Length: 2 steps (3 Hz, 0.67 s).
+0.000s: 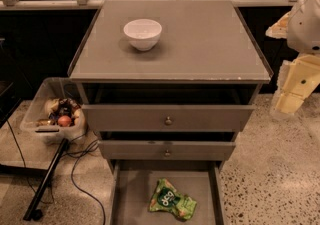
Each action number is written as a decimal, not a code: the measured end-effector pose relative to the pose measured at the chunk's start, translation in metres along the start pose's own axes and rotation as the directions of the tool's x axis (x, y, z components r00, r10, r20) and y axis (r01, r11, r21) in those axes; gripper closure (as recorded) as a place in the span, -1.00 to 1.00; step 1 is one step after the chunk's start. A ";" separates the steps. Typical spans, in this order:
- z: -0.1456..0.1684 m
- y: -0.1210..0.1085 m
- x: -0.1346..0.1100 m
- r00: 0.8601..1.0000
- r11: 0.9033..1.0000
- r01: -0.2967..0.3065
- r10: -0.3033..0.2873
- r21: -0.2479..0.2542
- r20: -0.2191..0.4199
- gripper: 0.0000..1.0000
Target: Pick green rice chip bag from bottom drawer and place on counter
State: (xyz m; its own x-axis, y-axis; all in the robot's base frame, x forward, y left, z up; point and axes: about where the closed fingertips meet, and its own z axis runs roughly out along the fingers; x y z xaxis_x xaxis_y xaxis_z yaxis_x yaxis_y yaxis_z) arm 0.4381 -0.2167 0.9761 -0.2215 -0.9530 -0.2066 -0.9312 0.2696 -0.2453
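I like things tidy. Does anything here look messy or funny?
The crinkled bright-green snack bag lies crooked and alone in the open grey bottom drawer. Nothing is spilled. The robot's gripper hangs at the right edge, away from it.

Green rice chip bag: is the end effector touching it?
Apart. The camera view shows the green rice chip bag lying in the bottom drawer, while the end effector hangs at the right, beside the counter.
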 end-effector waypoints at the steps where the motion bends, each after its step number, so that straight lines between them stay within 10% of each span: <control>1: -0.001 0.000 -0.001 1.000 1.000 0.005 -0.005 0.011 -0.001 -1.00; 2: 0.005 0.007 -0.001 0.999 1.000 0.010 -0.010 0.013 0.033 -1.00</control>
State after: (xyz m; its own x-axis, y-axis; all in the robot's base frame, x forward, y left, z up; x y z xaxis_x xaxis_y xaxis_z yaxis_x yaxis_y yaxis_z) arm 0.4333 -0.2135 0.9696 -0.2024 -0.9507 -0.2349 -0.9294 0.2621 -0.2599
